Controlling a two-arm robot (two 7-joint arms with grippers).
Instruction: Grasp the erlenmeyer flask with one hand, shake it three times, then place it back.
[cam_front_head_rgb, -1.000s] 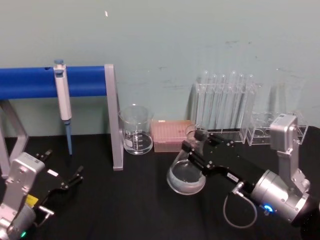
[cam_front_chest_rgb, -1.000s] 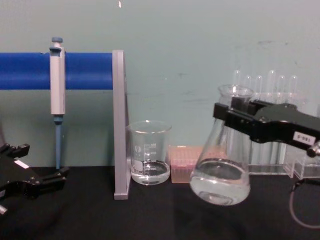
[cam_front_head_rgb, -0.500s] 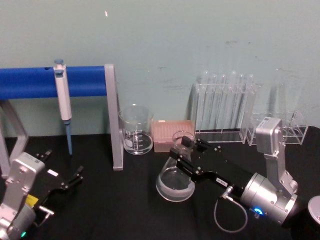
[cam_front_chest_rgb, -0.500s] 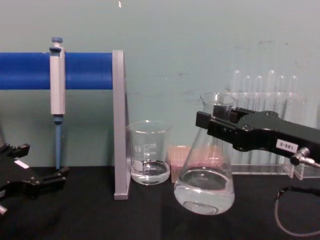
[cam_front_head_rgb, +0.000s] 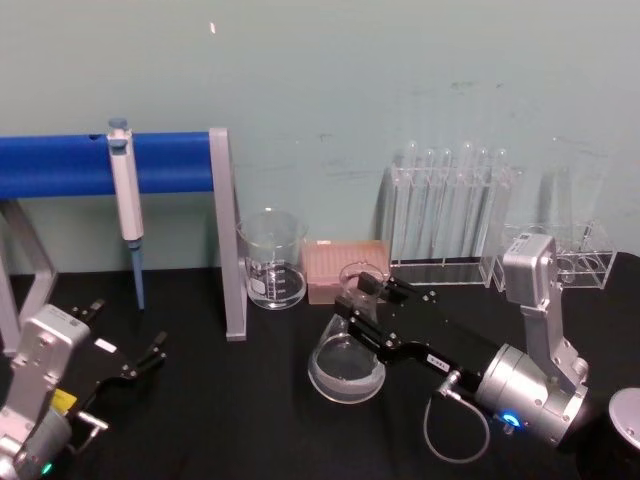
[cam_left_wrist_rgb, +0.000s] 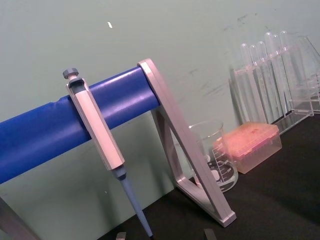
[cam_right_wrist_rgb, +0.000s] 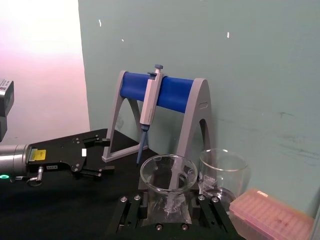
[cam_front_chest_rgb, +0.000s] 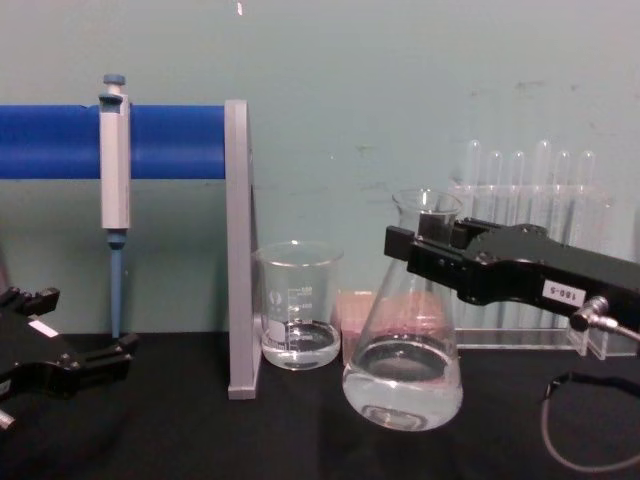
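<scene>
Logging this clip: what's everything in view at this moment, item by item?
erlenmeyer flask: one, clear glass with clear liquid, in front of the pink box, slightly tilted
beaker: one, clear glass, some liquid, beside the stand's grey leg
pink box: one, against the wall, right of the beaker
pipette: one, grey and blue, hanging on the stand
stand: one, blue bar on grey legs, left
test tubes: several, clear, in a clear rack at the wall
small rack: one, clear, far right
table: one, black
left gripper: black, open, near left
right gripper: black, clamped on the flask's neck
</scene>
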